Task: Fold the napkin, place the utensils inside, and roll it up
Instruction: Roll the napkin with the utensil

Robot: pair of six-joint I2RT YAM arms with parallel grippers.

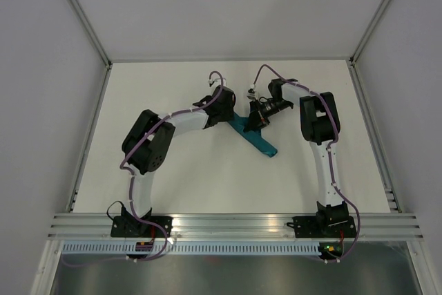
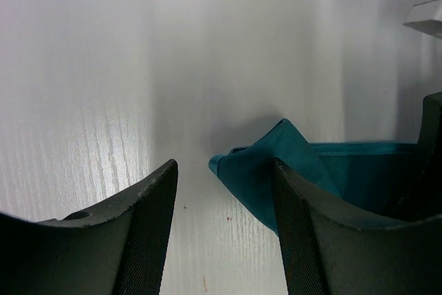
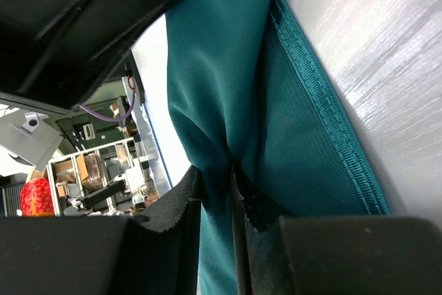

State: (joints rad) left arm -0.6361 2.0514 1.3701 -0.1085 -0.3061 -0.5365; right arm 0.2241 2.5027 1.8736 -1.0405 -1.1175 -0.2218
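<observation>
- Black jaws of the left gripper fill the bottom of the left wrist view. They stand wide apart with nothing clamped between them.
- Bare white table shows through the gap, and a pointed corner of the teal napkin reaches in from the right. That corner lies partly behind the right-hand jaw, and I cannot tell whether the jaw touches the cloth.
- In the right wrist view, the right gripper is pinched tight on a bunched fold of the napkin. The cloth rises from between the jaws, and its stitched hem lies against the table.
- From above, the napkin is a narrow band lying slantwise on the table, just right of centre.
- The left gripper and right gripper meet close together over its far end, while its near end lies free.
</observation>
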